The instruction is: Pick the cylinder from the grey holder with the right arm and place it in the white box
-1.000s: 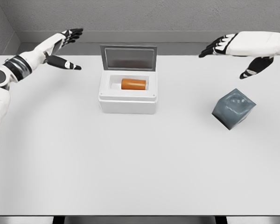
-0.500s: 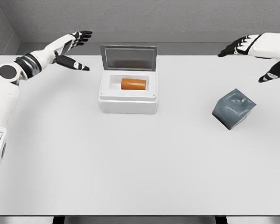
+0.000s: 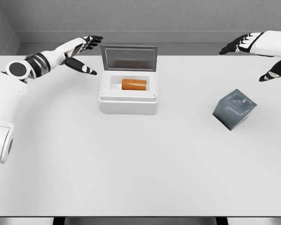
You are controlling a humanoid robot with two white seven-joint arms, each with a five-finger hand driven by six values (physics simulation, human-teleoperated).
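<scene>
An orange cylinder [image 3: 133, 84] lies on its side inside the white box [image 3: 128, 103], whose lid [image 3: 129, 57] stands upright at the back. The grey holder [image 3: 234, 109] sits tilted on the table at the right, with nothing in it. My right hand [image 3: 254, 55] hovers open above and behind the holder, near the right edge of the picture. My left hand [image 3: 85, 52] is open too, fingers spread, just left of the box lid.
The white table [image 3: 131, 164] spreads wide in front of the box and holder. A grey wall runs along the back edge.
My left hand has moved right, toward the box lid. My right hand drew back to the right and has held about still for the last half second. Cylinder and holder have not moved.
</scene>
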